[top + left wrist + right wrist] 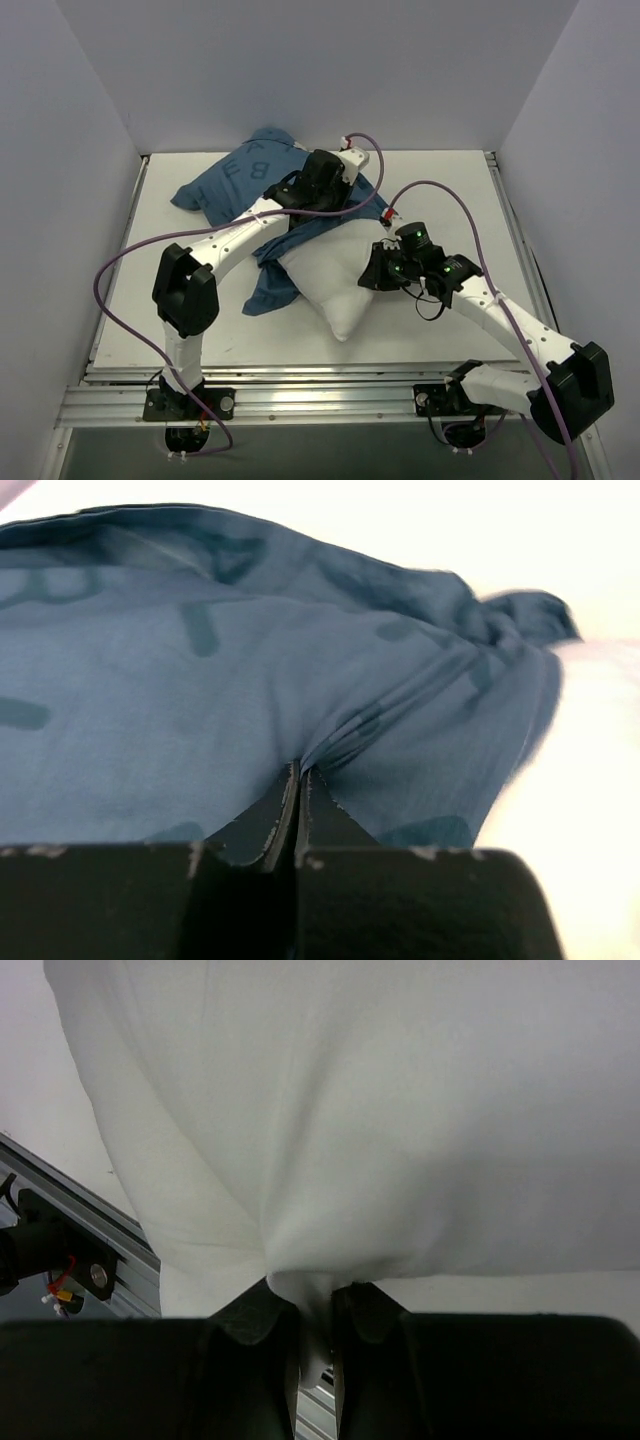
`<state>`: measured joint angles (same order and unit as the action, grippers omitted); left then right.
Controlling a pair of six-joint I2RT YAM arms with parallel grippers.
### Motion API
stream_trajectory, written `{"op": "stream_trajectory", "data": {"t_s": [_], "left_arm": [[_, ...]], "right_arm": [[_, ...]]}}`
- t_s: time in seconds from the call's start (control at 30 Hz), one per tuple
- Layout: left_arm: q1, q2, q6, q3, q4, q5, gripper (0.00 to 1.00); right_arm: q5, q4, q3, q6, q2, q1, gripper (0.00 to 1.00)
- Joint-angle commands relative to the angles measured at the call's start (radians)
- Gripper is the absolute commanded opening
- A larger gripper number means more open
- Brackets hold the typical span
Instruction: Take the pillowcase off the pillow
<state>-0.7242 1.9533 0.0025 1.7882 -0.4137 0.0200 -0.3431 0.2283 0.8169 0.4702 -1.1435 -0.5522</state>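
Top external view looks down from high behind the near edge across the whole tabletop [250, 335]. Each wrist view faces forward at very close range, left on the pillowcase [250, 660] and right on the pillow [350, 1110]. Both are also visible overhead.

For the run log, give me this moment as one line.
left tool: shut on pillowcase | right tool: shut on pillow | pillow: near end bare | pillowcase: bunched toward far left

White walls [300, 70] enclose a white table [260, 340] edged by metal rails [330, 400].

The pillowcase [225, 185] bunches at far left, leaving the pillow [335, 285] half bare.
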Motion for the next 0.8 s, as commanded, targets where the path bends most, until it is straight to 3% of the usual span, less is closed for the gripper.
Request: {"op": "stream_trajectory", "data": {"t_s": [0.0, 0.2, 0.4, 0.53, 0.63, 0.77], "left_arm": [[0.058, 0.018, -0.088, 0.04, 0.096, -0.297, 0.02], [0.186, 0.041, -0.205, 0.111, 0.078, -0.566, 0.02], [0.239, 0.075, -0.185, 0.168, 0.023, -0.692, 0.02], [0.264, 0.108, -0.199, 0.181, -0.028, -0.695, 0.02], [0.259, 0.107, -0.21, 0.166, -0.057, -0.623, 0.02], [0.227, 0.055, -0.202, 0.015, 0.01, -0.49, 0.03]], "right_arm": [[0.023, 0.049, 0.022, -0.004, 0.085, -0.009, 0.0], [0.006, 0.189, 0.096, -0.007, 0.235, -0.009, 0.0], [-0.014, 0.345, 0.156, -0.028, 0.323, -0.008, 0.0], [-0.033, 0.391, 0.13, -0.038, 0.33, -0.008, 0.0], [-0.059, 0.385, 0.09, -0.033, 0.308, -0.008, 0.0], [-0.082, 0.324, 0.05, -0.027, 0.231, -0.008, 0.01]]}}
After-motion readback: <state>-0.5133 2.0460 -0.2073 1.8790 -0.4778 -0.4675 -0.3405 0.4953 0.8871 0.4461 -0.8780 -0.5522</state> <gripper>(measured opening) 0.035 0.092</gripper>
